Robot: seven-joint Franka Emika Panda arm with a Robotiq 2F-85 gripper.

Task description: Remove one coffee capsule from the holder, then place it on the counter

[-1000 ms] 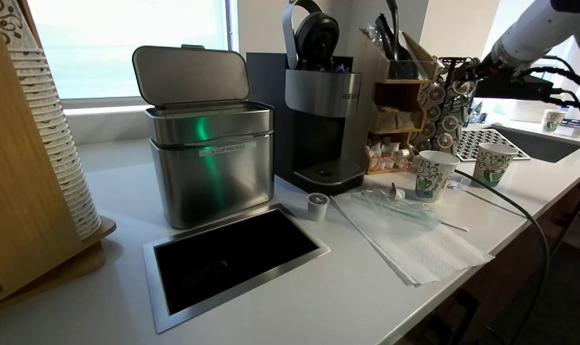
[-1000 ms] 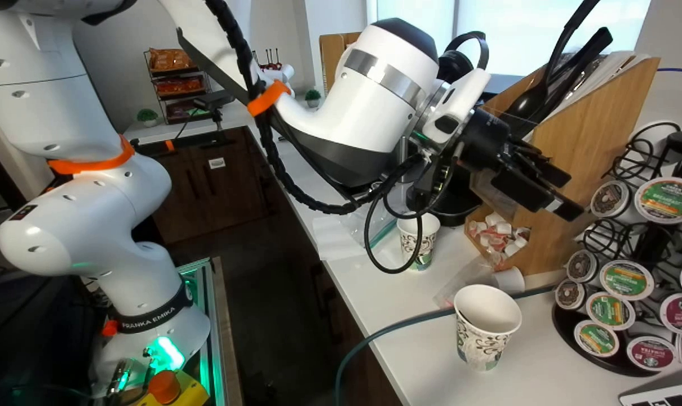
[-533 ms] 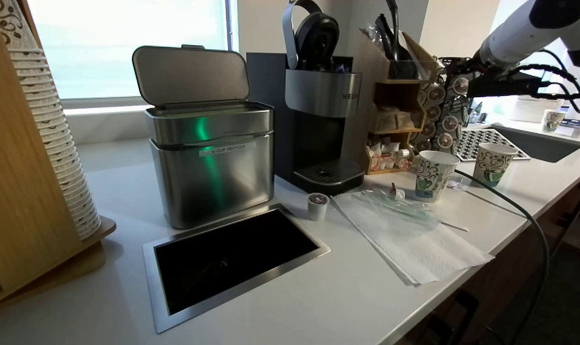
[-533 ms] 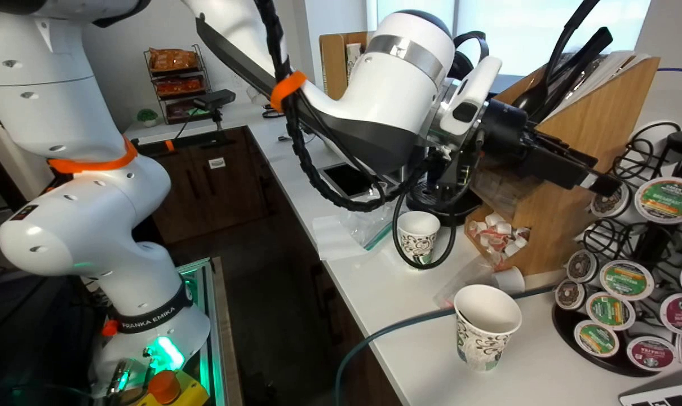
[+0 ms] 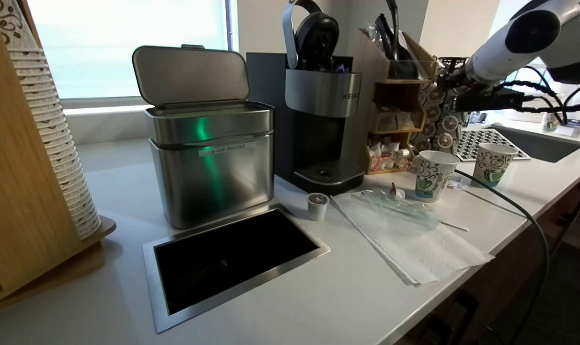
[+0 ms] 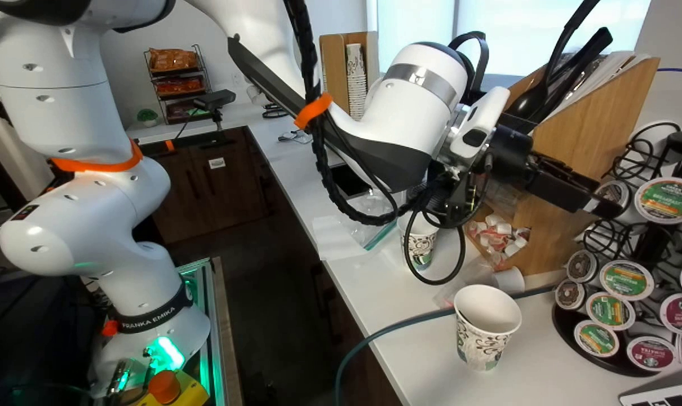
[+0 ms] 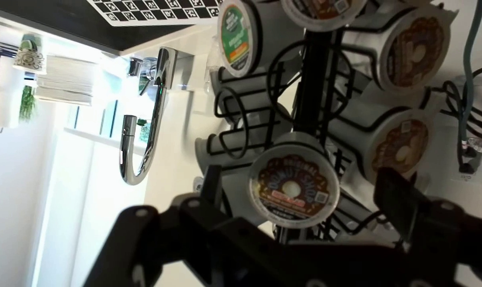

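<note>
Donut Shop capsule (image 7: 293, 185) seated in the wire holder (image 7: 309, 91), framed by parted jaws.

In the wrist view the gripper (image 7: 300, 177) is released: jaws spread, a gap seen on both sides of the capsule's lid; depth to the fingertips (image 7: 212, 185) can't be told. More capsules are racked nearby, a green-labelled capsule (image 7: 236, 38) included. In an exterior view the arm (image 6: 408, 107) is extended over the counter (image 6: 431, 378), gripper tipped down at the holder's upper tier. A wooden organizer (image 6: 606, 129) is set between holder and coffee machine (image 5: 321, 93), with two paper cups (image 5: 436, 177) stood in front. Further along, a loose capsule (image 5: 318, 207) is stood upright on the counter, just beside a paper towel (image 5: 429, 263) and near the steel-framed cutout (image 5: 247, 285). A steel bin (image 5: 218, 182) is parked behind the cutout, lid up, K-Cup recycle label (image 5: 227, 148) on its front.
</note>
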